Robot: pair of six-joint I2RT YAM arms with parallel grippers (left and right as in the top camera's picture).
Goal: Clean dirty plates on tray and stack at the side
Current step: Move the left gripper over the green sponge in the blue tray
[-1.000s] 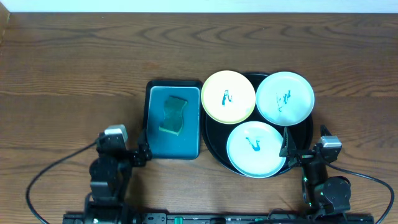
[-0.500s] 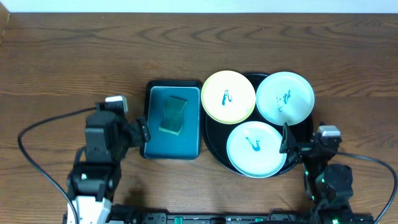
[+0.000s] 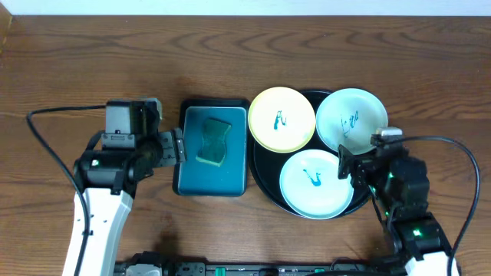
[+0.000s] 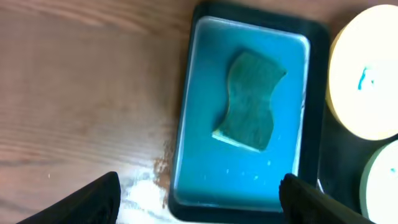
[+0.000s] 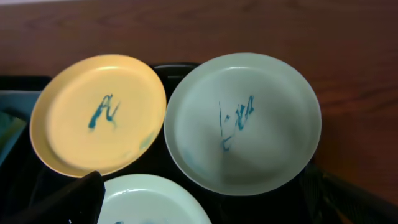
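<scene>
Three dirty plates with blue marks sit on a round black tray (image 3: 381, 162): a yellow plate (image 3: 281, 119), a pale plate (image 3: 352, 120) and a white plate (image 3: 314, 182). A green sponge (image 3: 214, 142) lies in a blue rectangular tray (image 3: 230, 175). My left gripper (image 3: 173, 147) is open and empty at the blue tray's left edge; its wrist view shows the sponge (image 4: 249, 101) ahead of the fingers (image 4: 199, 205). My right gripper (image 3: 347, 164) is open and empty over the white plate's right edge. Its wrist view shows the yellow plate (image 5: 96, 115), the pale plate (image 5: 242, 121) and the white plate (image 5: 152, 202).
The wooden table (image 3: 92, 69) is bare to the left, right and behind the trays. Both arms' cables trail along the front corners. A whitish glare (image 4: 146, 193) marks the wood beside the blue tray.
Both arms have moved away from the table's front edge. The left gripper has come up beside the blue tray; the right gripper has moved over the round tray.
</scene>
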